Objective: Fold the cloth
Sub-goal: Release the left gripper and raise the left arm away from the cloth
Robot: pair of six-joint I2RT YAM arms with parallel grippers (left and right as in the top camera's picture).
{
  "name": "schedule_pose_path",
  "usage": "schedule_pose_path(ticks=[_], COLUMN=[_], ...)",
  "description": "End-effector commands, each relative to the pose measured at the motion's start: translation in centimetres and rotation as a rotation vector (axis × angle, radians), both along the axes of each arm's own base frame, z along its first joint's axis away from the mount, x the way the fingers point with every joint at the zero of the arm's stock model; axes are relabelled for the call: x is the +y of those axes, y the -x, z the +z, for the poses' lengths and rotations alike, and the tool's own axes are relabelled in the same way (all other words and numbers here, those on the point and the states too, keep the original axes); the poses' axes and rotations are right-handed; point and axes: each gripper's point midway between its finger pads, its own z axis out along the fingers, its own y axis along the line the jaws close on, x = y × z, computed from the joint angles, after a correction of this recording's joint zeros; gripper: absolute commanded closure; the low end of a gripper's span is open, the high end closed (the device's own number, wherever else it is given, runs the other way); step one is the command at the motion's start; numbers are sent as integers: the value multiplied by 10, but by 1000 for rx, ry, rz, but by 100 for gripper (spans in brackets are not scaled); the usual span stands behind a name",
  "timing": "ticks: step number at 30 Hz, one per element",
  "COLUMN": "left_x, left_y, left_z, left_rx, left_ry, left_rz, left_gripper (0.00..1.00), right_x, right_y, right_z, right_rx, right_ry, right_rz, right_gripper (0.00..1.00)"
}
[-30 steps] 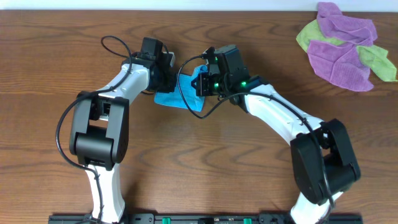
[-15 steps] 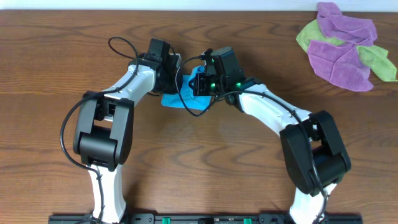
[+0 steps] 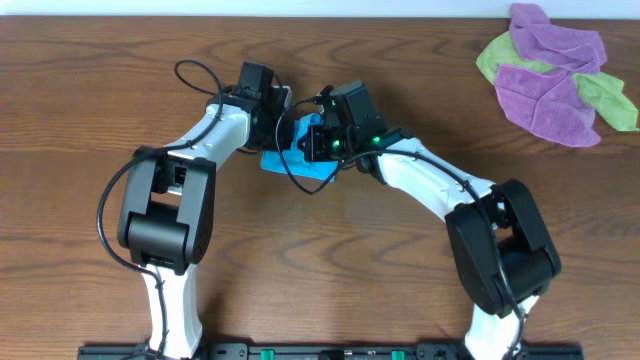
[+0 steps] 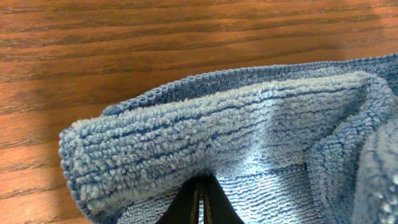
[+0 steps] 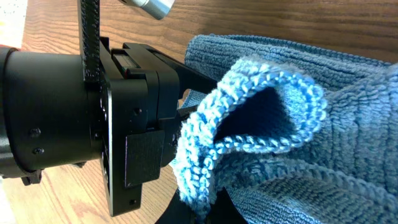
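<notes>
Right claw (image 3: pixel 313 142) further left, beside left claw (image 3: pixel 281 126), cloth (image 3: pixel 275 160) between.

Both arms wear the same livery: glossy white link shells joined by bulky matte-black joint housings. From overhead, the left arm (image 3: pixel 160 205) fills the left half of the frame and the right arm (image 3: pixel 495 245) the right half, above a black base rail (image 3: pixel 230 351) with green connectors along the bottom edge. A thin black cable (image 3: pixel 180 70) loops at upper left, and a second cable (image 3: pixel 313 190) loops at centre, near small green lights (image 3: pixel 346 141). The right wrist view shows a boxy black housing (image 5: pixel 62 118) at left with recessed screws (image 5: pixel 35 132). The left gripper (image 4: pixel 200 190) appears as slim black tapered fingers at bottom centre.
</notes>
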Motion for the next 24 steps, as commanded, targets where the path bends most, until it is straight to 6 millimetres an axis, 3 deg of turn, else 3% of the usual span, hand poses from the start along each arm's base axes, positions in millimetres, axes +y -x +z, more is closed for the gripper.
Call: schedule_pose_path(ticks=[1, 5, 15, 24], left_x=[-6, -2, 47, 78], left_y=[7, -3, -29, -36], left_z=[-8, 12, 68, 128], left_rx=[39, -1, -128, -258], left_ry=[23, 68, 96, 130], left_rz=[-5, 21, 128, 171], left_gripper=[94, 94, 94, 94], right_x=[3, 2, 2, 3], right_y=[-6, -7, -10, -17], right_z=[5, 5, 7, 11], right_rx=[-8, -13, -25, -57], right_ry=[-7, -4, -5, -13], right_rz=[-14, -19, -26, -48], right_gripper=[99, 99, 99, 99])
